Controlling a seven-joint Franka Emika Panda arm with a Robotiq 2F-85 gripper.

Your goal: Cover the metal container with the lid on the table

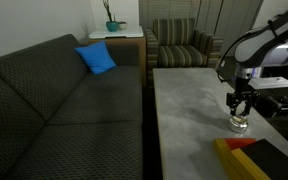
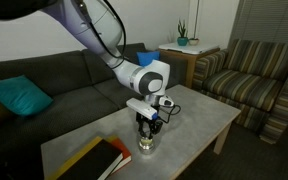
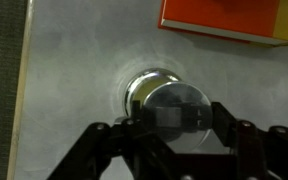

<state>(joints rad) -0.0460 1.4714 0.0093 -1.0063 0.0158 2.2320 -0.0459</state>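
I can read no text, label, brand, number or sign in any of my views. The orange book (image 3: 224, 15) at one o'clock in the wrist view shows only plain faces. The metal container (image 3: 142, 92) near the centre gives me nothing but glare. The arm's white housing (image 2: 149, 78) in an exterior view is too small and blurred for me to make out any marking.
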